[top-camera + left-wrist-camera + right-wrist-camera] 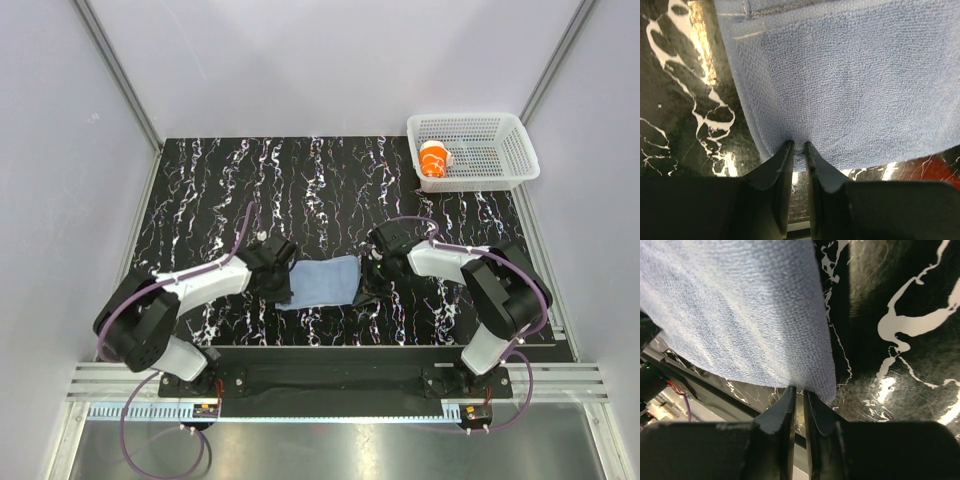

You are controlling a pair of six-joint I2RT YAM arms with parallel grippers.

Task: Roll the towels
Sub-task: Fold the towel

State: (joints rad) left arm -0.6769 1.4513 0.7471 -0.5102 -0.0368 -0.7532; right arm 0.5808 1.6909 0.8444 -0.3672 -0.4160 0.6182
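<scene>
- Blue towel (322, 282): you have it spread on the black marbled table (200, 190), close to the near edge and between your two arms.
- Left gripper (797, 145): jaws pinched together on the blue towel's left edge, with cloth caught between the tips.
- Right gripper (799, 389): jaws likewise nipped tight on the blue towel's right edge.
- Orange towel (434, 160): rolled up, in the left end of the basket (500, 125).
- Basket: white mesh, at the table's far right corner, well apart from both grippers.
- Hidden: from above, the gripper bodies cover both side edges of the blue towel, so you cannot see either pinch there.
- Cut off: each wrist view gives you only part of the blue towel.
- Hard to make out: the orange towel's print is too small to read.
</scene>
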